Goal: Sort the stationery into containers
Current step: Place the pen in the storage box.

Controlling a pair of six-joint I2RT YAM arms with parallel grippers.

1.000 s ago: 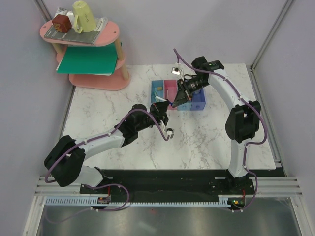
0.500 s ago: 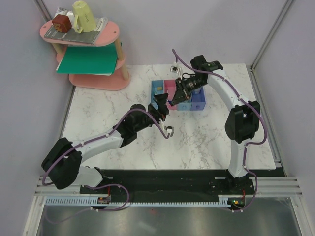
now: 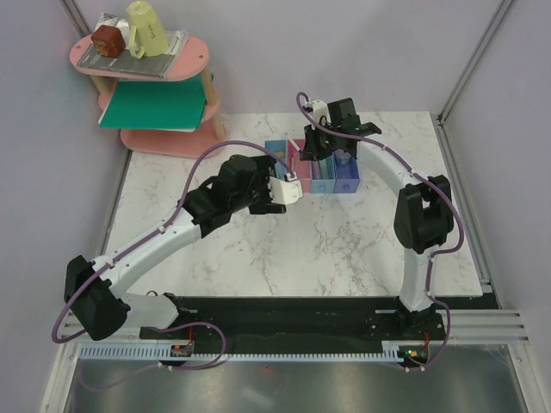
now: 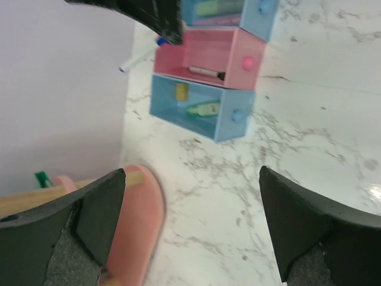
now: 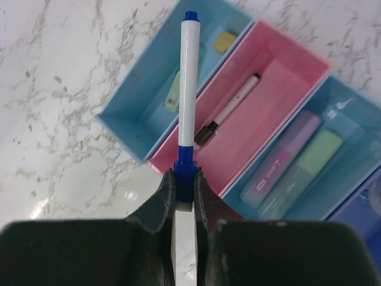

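My right gripper [image 5: 184, 182] is shut on the blue cap of a thin white marker [image 5: 189, 83], which hangs over the containers [image 3: 347, 176]. In the pink bin [image 5: 271, 113] lies a black-capped marker [image 5: 229, 110]. A tan block [image 5: 225, 40] and a pale green bar [image 5: 172, 95] sit in the left light blue bin [image 5: 140, 101]. Pink and green bars [image 5: 286, 170] fill the other light blue bin. My left gripper [image 4: 193, 226] is open and holds nothing, above bare marble a short way in front of the bins [image 4: 202, 107].
A pink tiered shelf [image 3: 168, 129] stands at the back left, carrying a yellow cup [image 3: 148, 27] and a red-brown block [image 3: 108, 39]. Its base [image 4: 140, 226] shows beside my left finger. Grey walls close in on three sides.
My left gripper has opened and its arm has risen and swung left, away from my right gripper. My right gripper has carried the blue-capped marker back over the bins.
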